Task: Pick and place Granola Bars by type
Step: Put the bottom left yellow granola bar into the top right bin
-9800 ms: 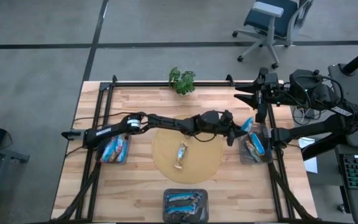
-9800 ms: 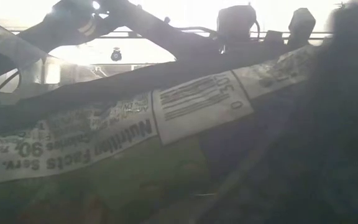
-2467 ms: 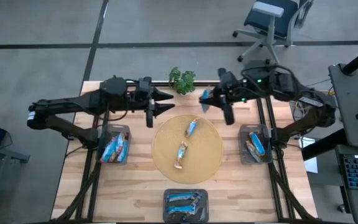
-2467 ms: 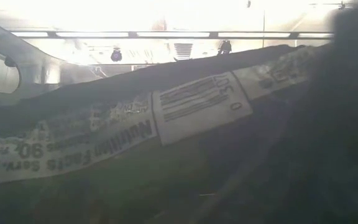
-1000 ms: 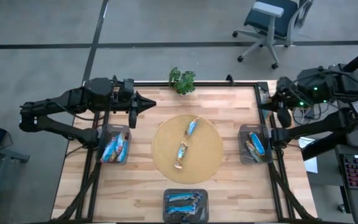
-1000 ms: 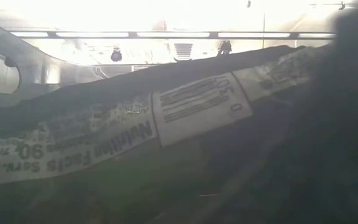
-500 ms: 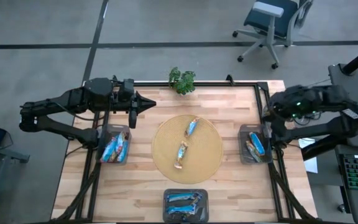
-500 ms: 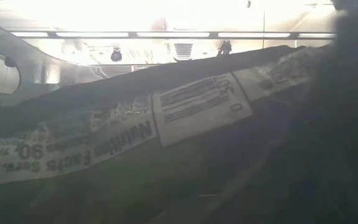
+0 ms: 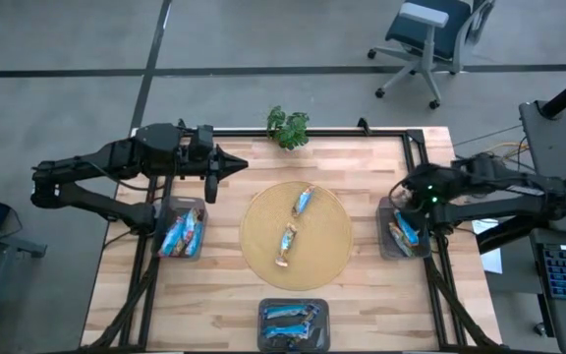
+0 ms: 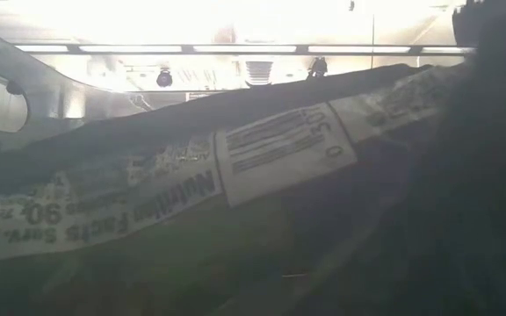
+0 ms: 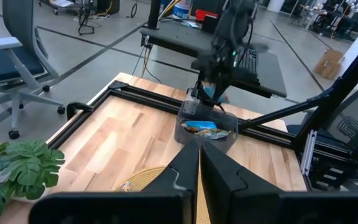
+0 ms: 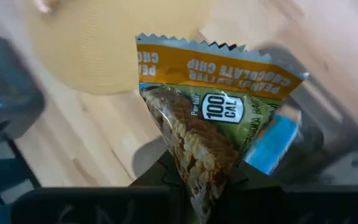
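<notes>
- The right gripper (image 12: 197,180), at right of the high view, is pinched on a granola bar (image 12: 213,118) above the right bin (image 9: 401,236).
- The left gripper (image 9: 236,164), upper left, is pressed together, empty.
- Two bars (image 9: 288,244) are seen on the round mat (image 9: 332,236).

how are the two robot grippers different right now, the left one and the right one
The right gripper is shut on a granola bar with an orange band; the left gripper is shut on nothing. The right gripper hangs over the grey bin at the table's right edge, while the left gripper waits near the table's far left side, away from the left bin. Both have dark two-finger jaws, closed.
</notes>
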Robot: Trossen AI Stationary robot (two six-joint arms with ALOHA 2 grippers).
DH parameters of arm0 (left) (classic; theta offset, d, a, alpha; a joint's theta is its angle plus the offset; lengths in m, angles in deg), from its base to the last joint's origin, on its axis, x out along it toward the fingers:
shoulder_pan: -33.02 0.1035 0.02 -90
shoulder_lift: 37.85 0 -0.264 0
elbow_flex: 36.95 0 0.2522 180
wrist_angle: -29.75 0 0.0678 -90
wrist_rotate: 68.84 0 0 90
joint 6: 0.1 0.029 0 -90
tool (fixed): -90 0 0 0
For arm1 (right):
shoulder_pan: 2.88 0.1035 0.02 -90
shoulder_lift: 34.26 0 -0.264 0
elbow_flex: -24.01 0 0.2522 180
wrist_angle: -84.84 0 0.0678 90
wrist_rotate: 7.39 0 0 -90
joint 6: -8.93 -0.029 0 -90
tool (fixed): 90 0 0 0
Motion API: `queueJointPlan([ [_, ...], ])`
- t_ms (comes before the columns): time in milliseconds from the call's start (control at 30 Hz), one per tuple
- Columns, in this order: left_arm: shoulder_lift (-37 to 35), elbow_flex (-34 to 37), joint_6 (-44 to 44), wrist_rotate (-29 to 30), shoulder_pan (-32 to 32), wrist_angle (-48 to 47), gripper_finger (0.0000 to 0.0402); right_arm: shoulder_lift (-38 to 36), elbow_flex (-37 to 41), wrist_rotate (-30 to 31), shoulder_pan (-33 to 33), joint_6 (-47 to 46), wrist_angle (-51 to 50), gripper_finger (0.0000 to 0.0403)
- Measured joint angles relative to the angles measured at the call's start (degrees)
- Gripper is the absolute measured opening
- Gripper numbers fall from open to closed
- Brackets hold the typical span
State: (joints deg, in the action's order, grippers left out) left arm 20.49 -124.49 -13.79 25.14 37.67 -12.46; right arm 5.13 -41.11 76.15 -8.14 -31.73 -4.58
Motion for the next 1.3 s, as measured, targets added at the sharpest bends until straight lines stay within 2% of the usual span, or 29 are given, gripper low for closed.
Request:
queueJointPlan([
  [267,0.71,0.00,-0.02,0.00,0.00,0.04,0.0000,-0.01,9.19,-1.49,-0.01,-12.78,0.11,0.0024],
  [433,1.15,0.00,-0.02,0.00,0.00,0.07,0.0000,0.07,9.49,-1.12,-0.02,-16.14,2.20,0.0024],
  [700,1.67,0.00,-0.02,-0.02,0.00,0.10,0.0000,-0.01,9.63,-1.28,-0.02,-15.90,4.36,0.0024],
  [1000,1.67,0.00,-0.02,-0.02,0.00,0.09,0.0000,0.11,9.54,-2.90,-0.02,-1.64,11.90,0.0024],
  [1300,1.67,0.00,-0.01,-0.01,0.00,0.09,0.0000,2.37,9.50,-3.14,0.00,18.50,11.50,0.0023],
])
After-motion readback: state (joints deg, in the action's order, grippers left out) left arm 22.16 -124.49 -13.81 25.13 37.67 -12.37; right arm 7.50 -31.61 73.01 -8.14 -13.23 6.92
